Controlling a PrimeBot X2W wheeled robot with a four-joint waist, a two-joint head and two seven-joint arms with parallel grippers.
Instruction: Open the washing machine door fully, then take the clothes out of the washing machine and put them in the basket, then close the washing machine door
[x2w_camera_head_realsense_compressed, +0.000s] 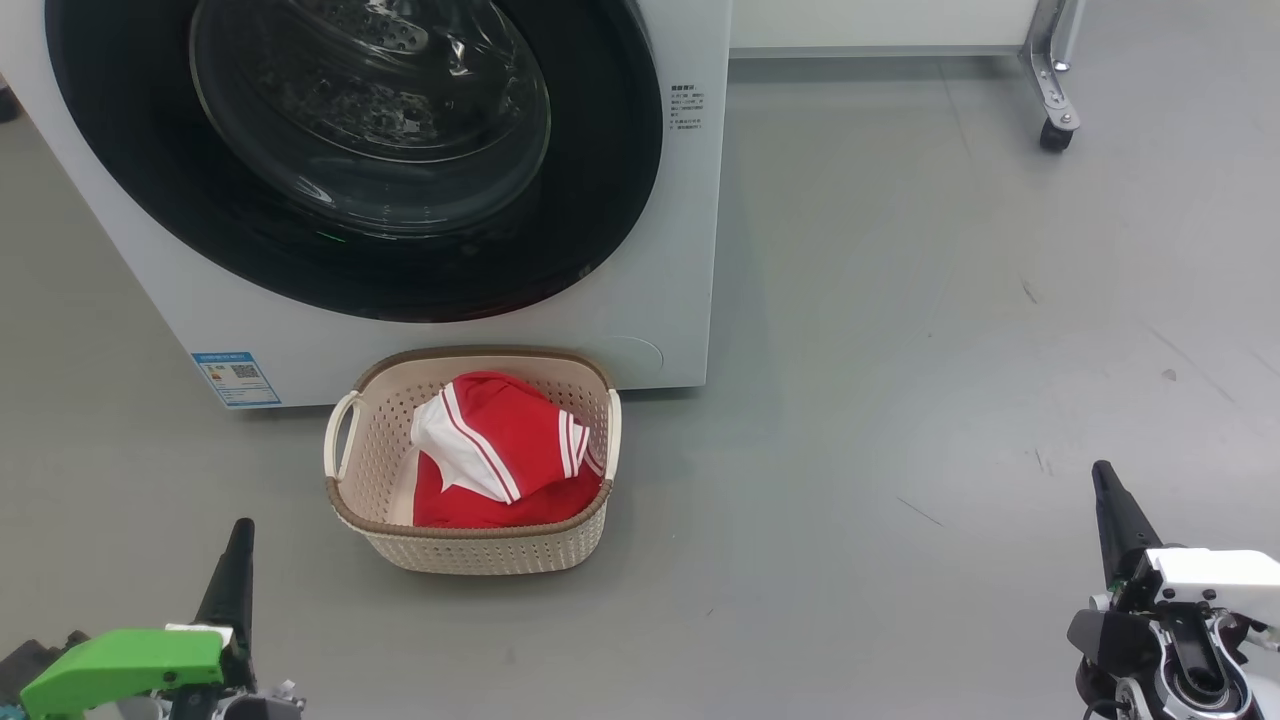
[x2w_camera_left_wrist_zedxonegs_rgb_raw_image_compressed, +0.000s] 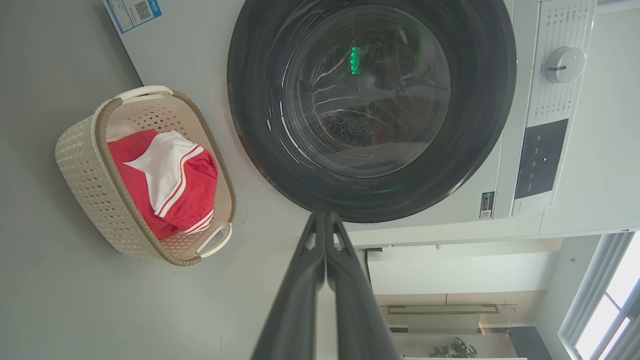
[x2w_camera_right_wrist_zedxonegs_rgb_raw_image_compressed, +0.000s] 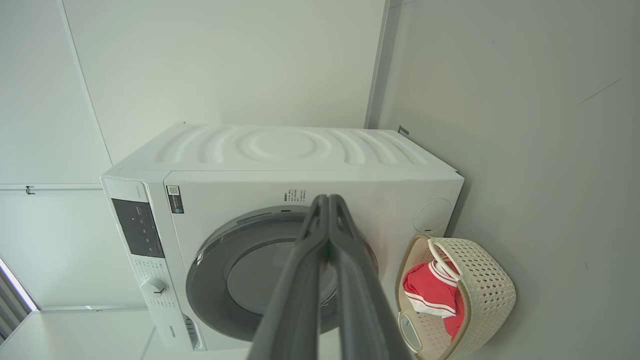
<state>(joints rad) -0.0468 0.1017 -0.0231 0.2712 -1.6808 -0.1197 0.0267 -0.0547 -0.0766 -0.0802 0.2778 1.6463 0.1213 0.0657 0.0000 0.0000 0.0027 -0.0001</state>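
The washing machine door (x2w_camera_head_realsense_compressed: 370, 130) looks closed, flat against the front of the washing machine (x2w_camera_head_realsense_compressed: 685, 260). The left end effector (x2w_camera_head_realsense_compressed: 240, 535) is pinched tight and holds nothing. The right end effector (x2w_camera_head_realsense_compressed: 1103, 478) is pinched tight too, and holds nothing. Both sit well above the floor (x2w_camera_head_realsense_compressed: 900, 400) and point forward.

Just ahead of the left end effector, a bit to its right, is the basket (x2w_camera_head_realsense_compressed: 470, 528). It is well apart from the right one. The clothes (x2w_camera_head_realsense_compressed: 500, 450), red and white, lie inside it. The basket's long side runs side to side along the machine's front.

Past the basket and higher up is the door. The left arm is nearer to it. I think the job is about done. If the door needs one more push, it goes forward from the left side.
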